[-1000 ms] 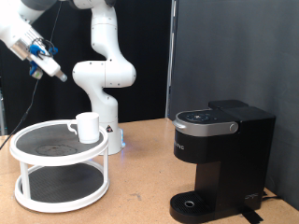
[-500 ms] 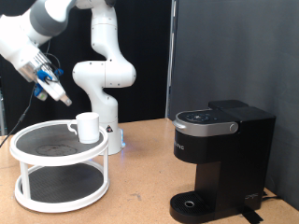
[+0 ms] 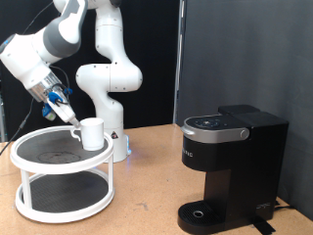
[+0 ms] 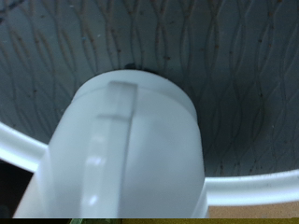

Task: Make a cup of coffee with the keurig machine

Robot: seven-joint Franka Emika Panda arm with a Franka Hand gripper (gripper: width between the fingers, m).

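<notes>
1. At the exterior view's left, the tool (image 3: 70, 117) hangs low over the top tier of a white two-tier round stand (image 3: 29, 147), just to the left of the cup (image 3: 92, 133).
2. How far the tool's fingers stand apart cannot be told from either view; nothing shows between them.
3. The cup stands upright on the stand's top tier, at its right side, handle towards the tool.
4. In the wrist view the cup (image 4: 121, 154) fills the lower left and middle of the picture, its handle facing the camera, with the stand's dark patterned top (image 4: 234, 56) behind it.
5. At the exterior view's right, well apart from the stand, the keurig machine (image 3: 231, 166) sits on the wooden bench (image 3: 147, 196), lid down and drip tray bare.
</notes>
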